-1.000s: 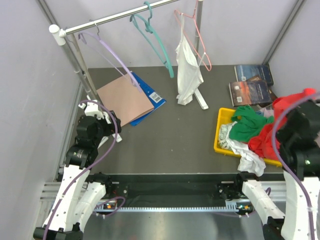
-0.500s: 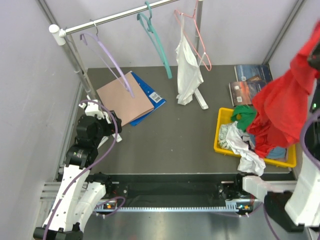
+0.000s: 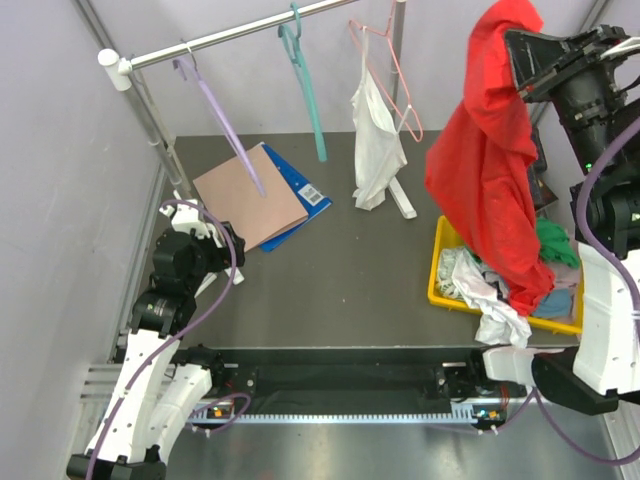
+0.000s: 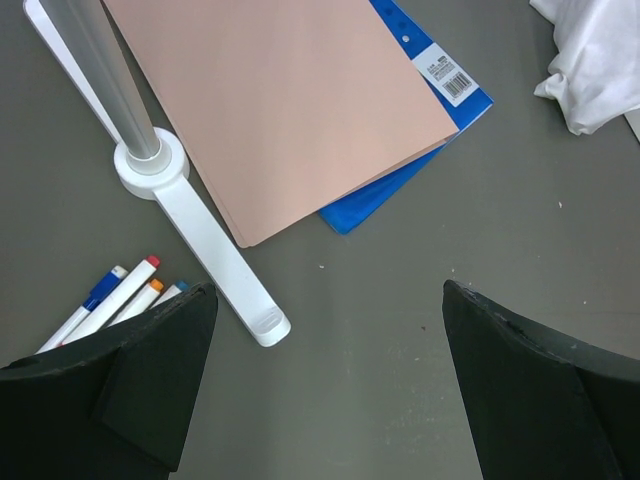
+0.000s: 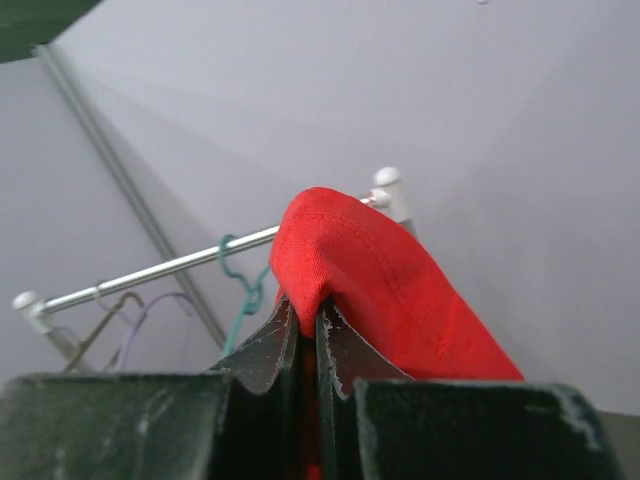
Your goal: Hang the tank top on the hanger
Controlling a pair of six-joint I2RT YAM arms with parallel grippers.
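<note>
My right gripper (image 3: 512, 45) is raised high at the back right and is shut on the red tank top (image 3: 490, 170), which hangs long and loose down to the yellow bin. In the right wrist view the red fabric (image 5: 370, 275) is pinched between my fingers (image 5: 268, 345). The teal hanger (image 3: 305, 85) hangs by its hook on the rail (image 3: 220, 38), left of the tank top; its hook shows in the right wrist view (image 5: 243, 285). My left gripper (image 4: 325, 375) is open and empty, low over the dark table near the rack's foot.
A lavender hanger (image 3: 225, 125) and a pink hanger (image 3: 395, 85) with a white top (image 3: 375, 140) hang on the rail. A yellow bin (image 3: 442, 270) holds clothes. A tan folder (image 3: 250, 195), books (image 3: 543, 165), markers (image 4: 110, 300) and the rack's white foot (image 4: 215, 270) lie around.
My right arm has lifted the red tank top out of the bin and swung it up and left toward the rail. The hangers have swung. The left arm has not moved.
</note>
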